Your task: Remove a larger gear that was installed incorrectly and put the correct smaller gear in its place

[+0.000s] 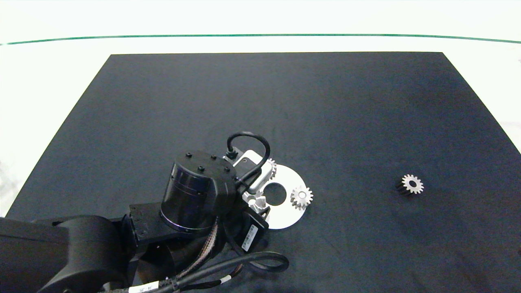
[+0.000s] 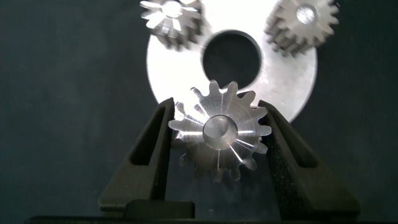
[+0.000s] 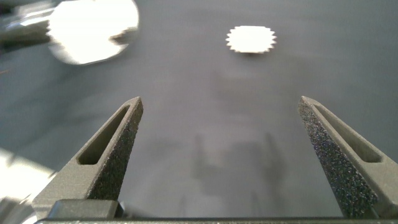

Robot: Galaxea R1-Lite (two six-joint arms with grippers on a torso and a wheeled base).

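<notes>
In the left wrist view my left gripper (image 2: 216,102) is shut on the larger gear (image 2: 219,132), a silver spur gear with its teeth pressed against both fingers. It sits over the near edge of the round silver plate (image 2: 298,74). From the head view the left wrist hides part of that gear, above the plate (image 1: 285,213). The smaller gear (image 1: 412,184) lies alone on the black mat, far to the right. My right gripper (image 3: 221,99) is open above the mat, with that smaller gear (image 3: 250,38) well ahead of its fingers. The right arm is outside the head view.
Two matching small gears stand on the plate, one (image 1: 301,197) on its right side and one (image 1: 272,167) half hidden by the left wrist. The plate has a round centre hole (image 1: 275,194). The black mat (image 1: 260,101) covers a white table.
</notes>
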